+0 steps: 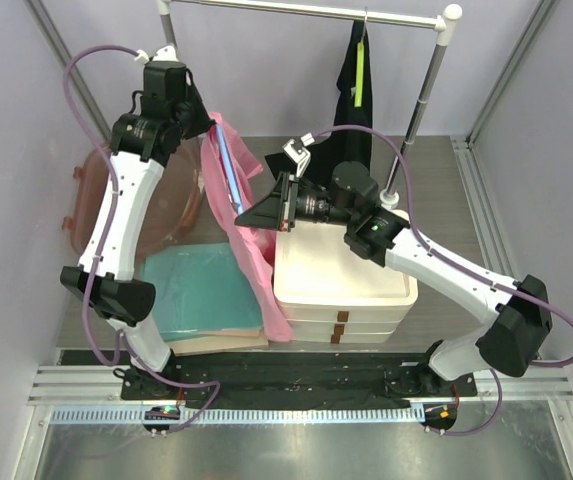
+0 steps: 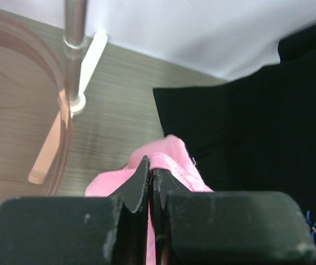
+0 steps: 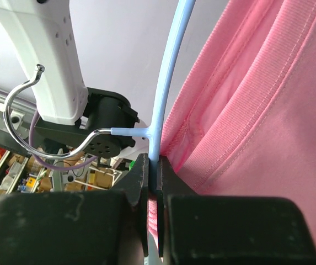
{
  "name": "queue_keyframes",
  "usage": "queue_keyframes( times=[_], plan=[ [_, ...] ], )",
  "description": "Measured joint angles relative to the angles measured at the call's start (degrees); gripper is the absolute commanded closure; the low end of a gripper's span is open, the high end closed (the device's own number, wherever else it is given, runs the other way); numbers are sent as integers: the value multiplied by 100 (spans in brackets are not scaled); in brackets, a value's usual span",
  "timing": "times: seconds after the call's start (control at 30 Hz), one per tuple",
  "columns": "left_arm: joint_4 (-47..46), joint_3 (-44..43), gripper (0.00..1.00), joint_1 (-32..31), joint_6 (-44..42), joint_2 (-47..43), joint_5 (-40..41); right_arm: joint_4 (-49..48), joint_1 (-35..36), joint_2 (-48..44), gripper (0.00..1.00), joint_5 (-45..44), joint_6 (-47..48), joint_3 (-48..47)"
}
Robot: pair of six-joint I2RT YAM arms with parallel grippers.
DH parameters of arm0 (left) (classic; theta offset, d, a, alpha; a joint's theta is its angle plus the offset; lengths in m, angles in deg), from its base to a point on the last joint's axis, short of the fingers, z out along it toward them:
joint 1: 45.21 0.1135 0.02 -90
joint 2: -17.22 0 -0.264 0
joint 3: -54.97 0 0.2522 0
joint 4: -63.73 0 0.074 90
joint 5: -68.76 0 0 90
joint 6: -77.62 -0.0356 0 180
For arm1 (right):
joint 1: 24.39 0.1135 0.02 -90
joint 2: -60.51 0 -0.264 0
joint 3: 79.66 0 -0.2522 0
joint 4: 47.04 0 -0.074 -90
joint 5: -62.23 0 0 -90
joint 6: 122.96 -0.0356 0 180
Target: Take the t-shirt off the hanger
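Two arms are working over a grey wood-grain surface [image 1: 446, 215] enclosed by pale lilac walls. A garment rail [image 1: 306, 10] is crossing the back, carrying a black garment [image 1: 351, 100]. Stacked white boxes [image 1: 336, 285], a folded teal cloth [image 1: 201, 290] and a translucent reddish tub [image 1: 86, 215] are sitting on the surface. Left arm: rising steeply from its base and bending forward at the top, its left tool [image 2: 149, 168] clamping shut on a pink fold of the t-shirt [image 2: 171, 152]. Right arm: reaching up and leftward across the boxes, its right tool [image 3: 153, 165] pinching closed on the pale blue hanger [image 3: 169, 72] at its neck. T-shirt: hanging on the hanger between both tools, draping down between the boxes and the teal cloth.
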Motion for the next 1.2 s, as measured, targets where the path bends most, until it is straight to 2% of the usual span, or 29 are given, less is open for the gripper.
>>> queue_keyframes(
  times=[0.17, 0.33, 0.47, 0.63, 0.77, 1.03, 1.2],
  plan=[
    [-48, 140, 100, 0, -50, 42, -160, -9, 2, 24, 99, 55, -107, 0],
    [-107, 116, 100, -9, -120, 61, 52, -245, 24, 26, 99, 46, -197, 118],
    [219, -341, 100, -20, -116, 376, 221, -380, 92, 13, 99, -31, -262, 234],
    [551, -387, 100, -17, -114, 664, 192, -472, 118, -205, 99, -199, -350, 599],
    [730, -339, 100, -13, -92, 706, -57, -369, 142, -518, 99, -354, -337, 903],
    [678, -57, 100, 149, 63, 509, -758, -114, 199, -953, 99, -577, 11, 903],
    [498, 505, 100, 339, 221, 319, -1224, -59, 216, -986, 99, -640, 107, 861]
  ],
)
